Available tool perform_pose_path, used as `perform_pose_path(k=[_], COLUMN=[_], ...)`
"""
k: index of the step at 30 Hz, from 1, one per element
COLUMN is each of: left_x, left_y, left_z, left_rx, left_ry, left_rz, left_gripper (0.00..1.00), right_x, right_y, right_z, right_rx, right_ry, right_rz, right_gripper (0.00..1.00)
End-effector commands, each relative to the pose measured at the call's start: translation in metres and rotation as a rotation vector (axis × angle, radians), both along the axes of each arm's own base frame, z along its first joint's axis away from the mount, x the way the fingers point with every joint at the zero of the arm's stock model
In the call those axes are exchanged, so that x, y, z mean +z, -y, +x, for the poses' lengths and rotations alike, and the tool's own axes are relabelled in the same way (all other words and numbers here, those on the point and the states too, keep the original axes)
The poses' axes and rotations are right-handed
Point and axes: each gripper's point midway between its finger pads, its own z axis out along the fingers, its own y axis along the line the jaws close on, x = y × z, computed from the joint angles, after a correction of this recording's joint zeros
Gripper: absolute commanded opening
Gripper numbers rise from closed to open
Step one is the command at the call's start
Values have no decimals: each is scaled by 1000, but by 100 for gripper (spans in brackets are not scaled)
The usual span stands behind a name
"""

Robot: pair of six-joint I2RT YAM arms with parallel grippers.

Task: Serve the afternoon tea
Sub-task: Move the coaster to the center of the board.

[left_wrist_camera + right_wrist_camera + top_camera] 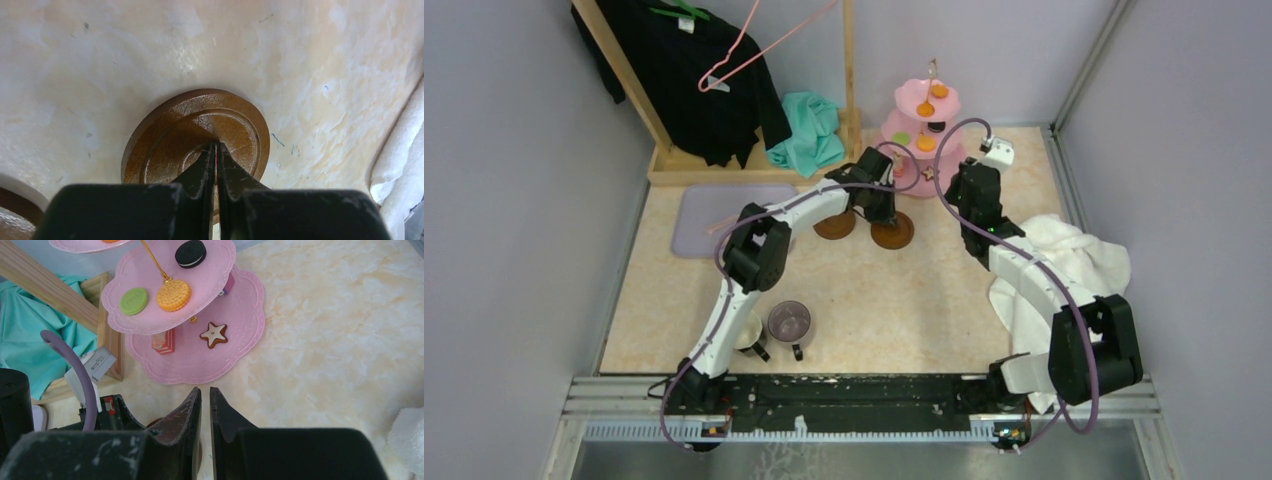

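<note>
A pink three-tier stand (921, 130) stands at the back; its tiers (235, 340) carry a green round (133, 301), an orange round (173, 294), a black round (190, 253) and a star cookie (214, 334). Two brown coasters (834, 227) (894, 234) lie in front of it. My left gripper (876, 207) (216, 147) is shut, tips just over the right coaster (195, 135), nothing between them. My right gripper (959, 192) (205, 391) is shut and empty, just short of the stand. A greyish-purple mug (789, 322) and a cream mug (749, 336) sit near the left arm's base.
A white towel (1064, 270) (400, 150) is heaped on the right under the right arm. A teal cloth (809, 130) (25, 335) lies by the wooden rack (724, 165) at the back left, with a grey mat (724, 215) in front of it.
</note>
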Motion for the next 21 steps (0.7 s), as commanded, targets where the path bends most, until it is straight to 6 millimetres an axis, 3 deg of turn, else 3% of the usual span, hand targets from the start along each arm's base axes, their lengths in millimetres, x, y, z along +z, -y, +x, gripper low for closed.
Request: perform_pose_path(k=[1, 16, 21], left_x=[-31, -31, -14], left_y=[-19, -23, -29], left_z=[21, 39, 39], left_rx=[55, 71, 75], left_ry=[9, 24, 61], left_rz=[64, 34, 37], left_gripper=[9, 10, 22], right_x=[40, 39, 38], right_y=[3, -16, -26], right_z=[5, 4, 5], right_rx=[-13, 69, 96], right_ry=[113, 106, 90], right_rz=[40, 34, 15], right_gripper=[13, 20, 25])
